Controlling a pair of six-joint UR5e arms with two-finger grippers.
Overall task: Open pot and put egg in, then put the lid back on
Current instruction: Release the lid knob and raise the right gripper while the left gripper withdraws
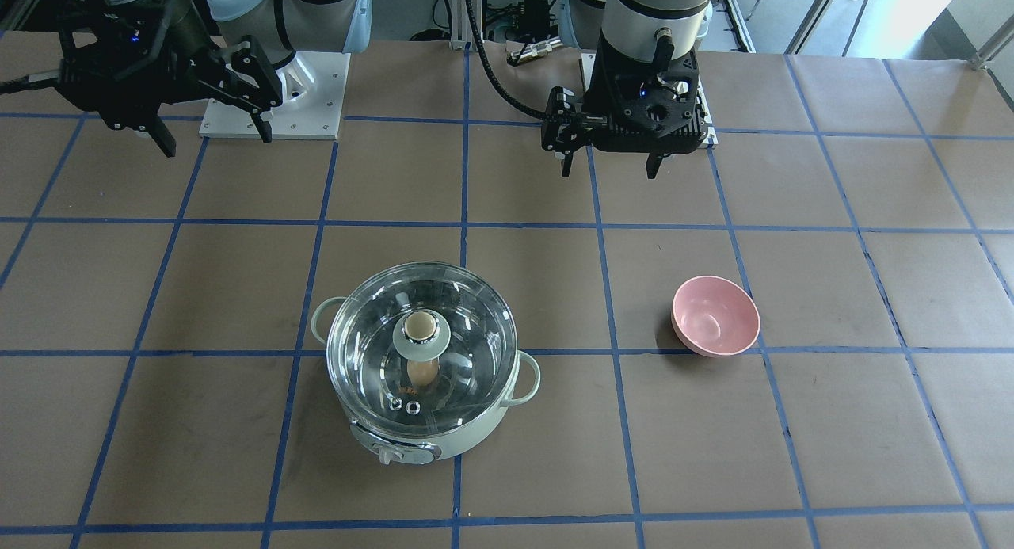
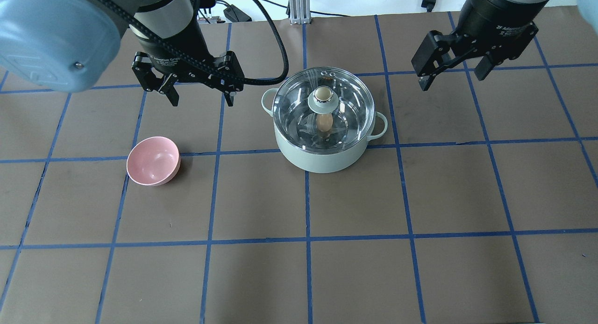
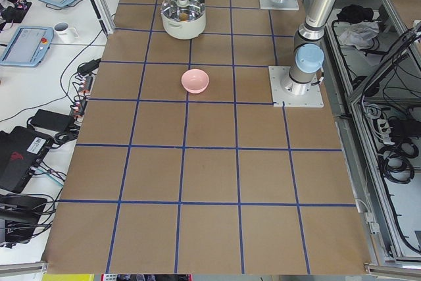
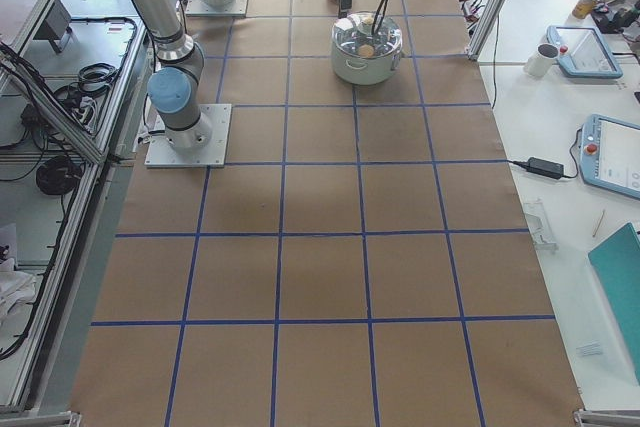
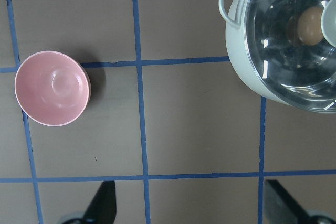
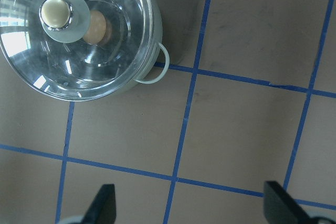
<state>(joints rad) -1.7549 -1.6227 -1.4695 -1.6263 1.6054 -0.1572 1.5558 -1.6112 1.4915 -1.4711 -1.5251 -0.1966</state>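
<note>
Lid (image 2: 350, 104) sits on the pot (image 2: 322, 158), egg (image 2: 323, 122) inside under the glass. Left gripper (image 2: 203, 102) hovers on the pink bowl's (image 2: 153, 160) side, jaws apart, empty; right gripper (image 2: 451, 81) opposite, jaws apart, holding nothing

The round pale mint-green electric pot (image 2: 322, 158) gleams silver inside. Its clear round glass lid (image 2: 348, 106) carries a pale green centre disc and a tan knob. The small light-brown oval egg (image 2: 323, 122) shows through the glass. The small round bowl (image 2: 153, 160) is plain pink. The brown paper tabletop (image 2: 261, 198) is gridded with blue tape. The left gripper (image 2: 203, 103) and the right gripper (image 2: 451, 82) are black.
</note>
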